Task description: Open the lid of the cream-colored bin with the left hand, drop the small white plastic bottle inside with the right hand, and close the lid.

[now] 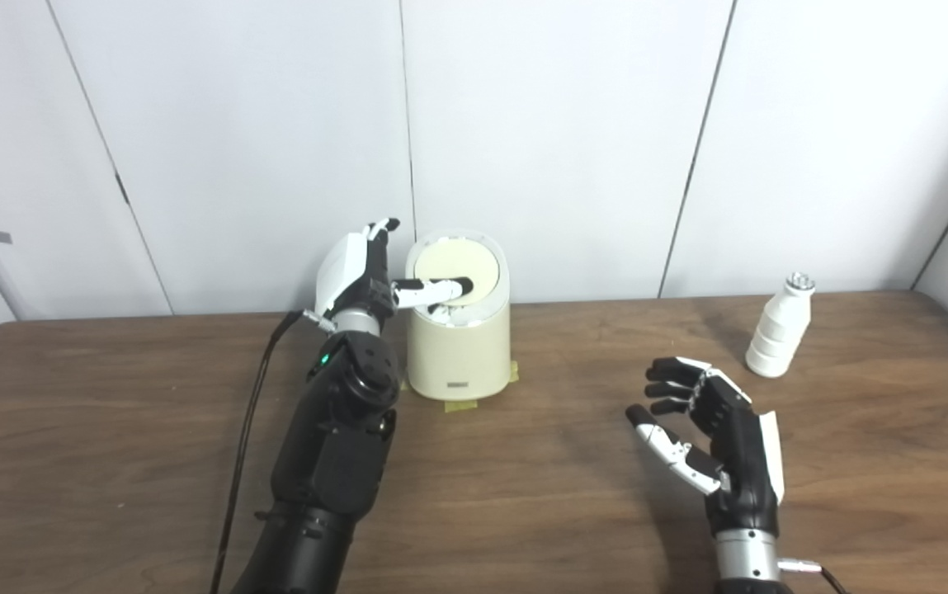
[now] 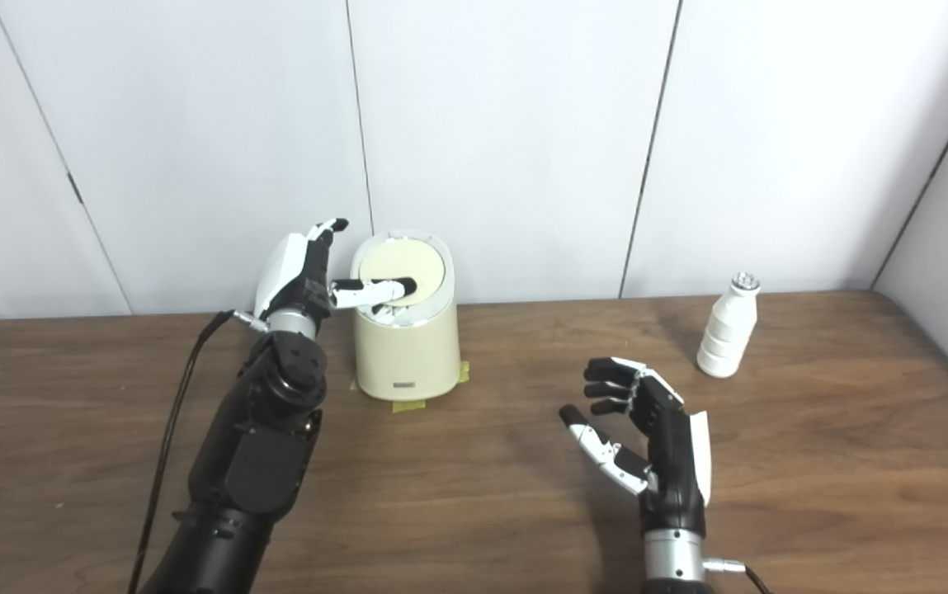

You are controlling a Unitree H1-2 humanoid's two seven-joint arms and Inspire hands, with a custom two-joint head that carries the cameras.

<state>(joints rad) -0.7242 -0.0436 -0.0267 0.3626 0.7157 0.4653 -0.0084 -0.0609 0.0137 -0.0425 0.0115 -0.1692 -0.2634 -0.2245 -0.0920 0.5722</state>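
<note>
Bin (image 1: 459,346) far left on table (image 1: 523,495), lid (image 1: 455,272) closed. Left hand (image 1: 358,276) beside bin, fingers spread, thumb (image 1: 432,290) lying across lid. Bottle (image 1: 779,327) upright far right. Right hand (image 1: 709,433) near, empty, fingers apart, clear of bottle

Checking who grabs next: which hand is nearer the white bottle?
Right. The right hand is open, just in front and to the left of the white bottle, apart from it. The left hand is far across the table, at the cream bin.

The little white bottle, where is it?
The bottle stands upright on the table's far right side, beyond the open right hand.
</note>
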